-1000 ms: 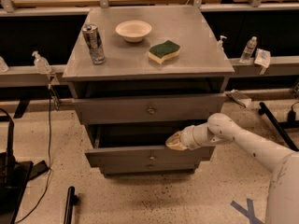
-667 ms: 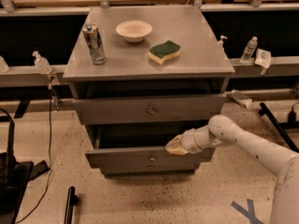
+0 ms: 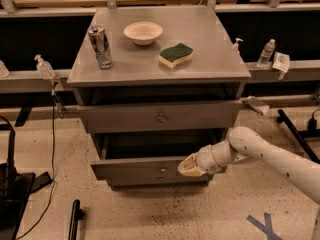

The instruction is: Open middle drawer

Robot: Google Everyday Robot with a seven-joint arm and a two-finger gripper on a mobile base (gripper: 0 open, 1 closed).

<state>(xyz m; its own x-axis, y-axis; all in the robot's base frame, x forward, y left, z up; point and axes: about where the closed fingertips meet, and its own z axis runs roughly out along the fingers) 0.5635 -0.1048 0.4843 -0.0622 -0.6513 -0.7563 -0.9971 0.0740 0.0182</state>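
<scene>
The grey cabinet (image 3: pixel 150 66) shows a tall top drawer (image 3: pixel 125 118) with a small round knob. Below it the middle drawer (image 3: pixel 135 169) stands pulled out toward me, a dark gap above its flat front, its knob (image 3: pixel 162 170) at centre. My gripper (image 3: pixel 189 166) comes in from the right on a white arm (image 3: pixel 270 156). Its beige tip rests against the right part of the middle drawer's front, just right of the knob, at the top edge. The lowest drawer is mostly hidden under the pulled-out one.
On the cabinet top stand a metal can (image 3: pixel 101 46), a white bowl (image 3: pixel 143 33) and a green-and-yellow sponge (image 3: pixel 175 55). Bottles (image 3: pixel 265 53) sit on side rails. Black cables and a stand (image 3: pixel 15 184) lie on the floor at left; blue tape (image 3: pixel 265 226) marks the floor at right.
The gripper has shifted and risen a little, still by the middle drawer's front edge. The drawer itself has hardly shifted.
</scene>
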